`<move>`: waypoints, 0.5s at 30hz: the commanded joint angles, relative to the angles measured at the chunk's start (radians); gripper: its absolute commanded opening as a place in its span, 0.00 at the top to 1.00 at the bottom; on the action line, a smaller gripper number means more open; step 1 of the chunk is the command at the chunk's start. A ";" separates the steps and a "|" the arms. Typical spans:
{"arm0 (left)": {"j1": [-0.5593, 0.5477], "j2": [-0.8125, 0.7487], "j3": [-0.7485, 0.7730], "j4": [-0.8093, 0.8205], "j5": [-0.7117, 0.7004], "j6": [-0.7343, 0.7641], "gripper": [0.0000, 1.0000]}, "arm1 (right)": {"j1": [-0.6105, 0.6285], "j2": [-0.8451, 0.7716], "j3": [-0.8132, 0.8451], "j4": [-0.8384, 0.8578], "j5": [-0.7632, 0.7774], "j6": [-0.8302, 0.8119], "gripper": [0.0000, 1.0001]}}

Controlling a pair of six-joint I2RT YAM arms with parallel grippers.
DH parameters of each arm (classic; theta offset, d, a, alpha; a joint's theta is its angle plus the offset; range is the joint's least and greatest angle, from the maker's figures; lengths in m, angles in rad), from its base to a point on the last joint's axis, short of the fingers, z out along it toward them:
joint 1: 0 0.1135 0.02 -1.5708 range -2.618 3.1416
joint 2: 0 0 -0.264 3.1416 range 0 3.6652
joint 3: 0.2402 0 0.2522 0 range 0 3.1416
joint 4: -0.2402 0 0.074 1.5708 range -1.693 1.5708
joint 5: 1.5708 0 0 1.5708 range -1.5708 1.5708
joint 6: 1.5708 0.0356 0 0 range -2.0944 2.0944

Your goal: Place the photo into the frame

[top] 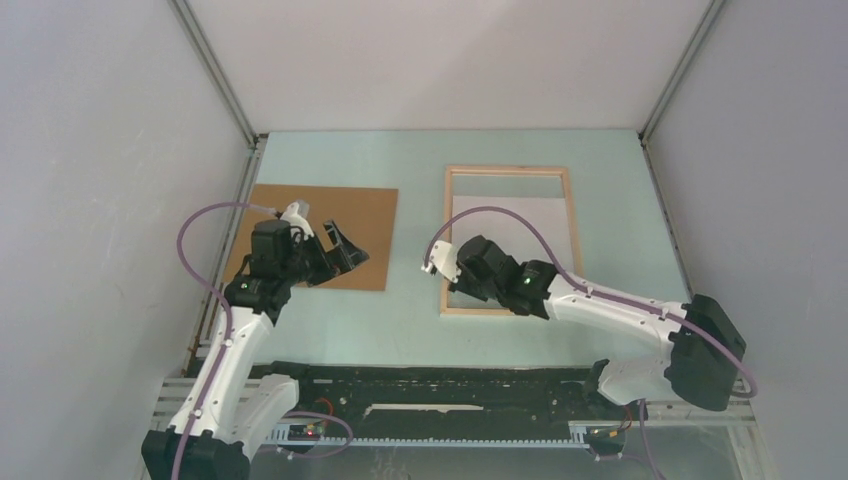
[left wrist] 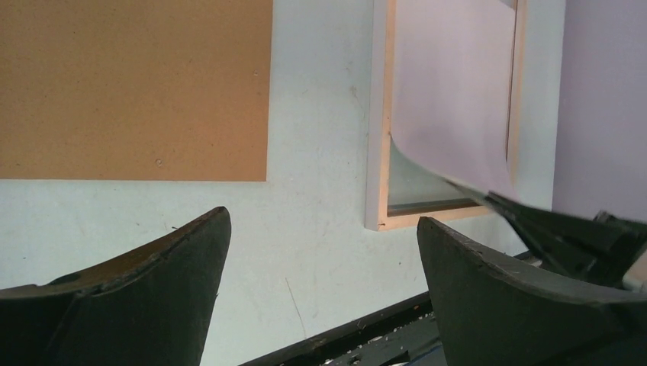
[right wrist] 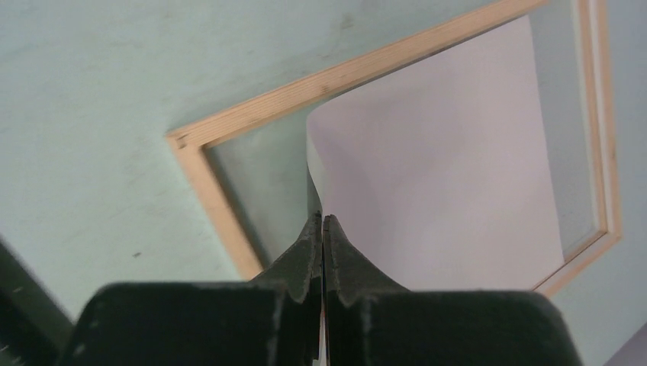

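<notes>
One photo [top: 515, 225], one wooden frame [top: 507, 171], one brown board [top: 350, 215], two arms (left [top: 235, 350], right [top: 620, 315])

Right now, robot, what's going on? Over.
Right hand shut on photo edge, photo lying partly in frame. Left hand open, empty, near brown board. Nothing blocking.

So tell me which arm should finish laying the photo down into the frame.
Right. The right claw is shut on the near edge of the photo, and the sheet, white side up, already lies mostly within the frame. The left claw hangs open and empty by the brown board, apart from the frame.
</notes>
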 commanded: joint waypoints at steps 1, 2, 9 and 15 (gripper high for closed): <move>0.005 -0.031 -0.007 0.009 0.013 -0.005 0.00 | -0.082 0.047 0.031 0.132 -0.079 -0.157 1.00; 0.005 -0.035 -0.007 0.005 0.012 -0.003 0.00 | -0.092 0.065 0.042 0.134 -0.088 -0.181 1.00; 0.006 -0.048 0.001 -0.025 -0.007 0.011 0.00 | -0.170 0.195 0.105 0.158 -0.140 -0.300 1.00; 0.006 -0.060 -0.014 -0.031 -0.013 0.004 0.00 | -0.203 0.270 0.112 0.186 -0.148 -0.346 1.00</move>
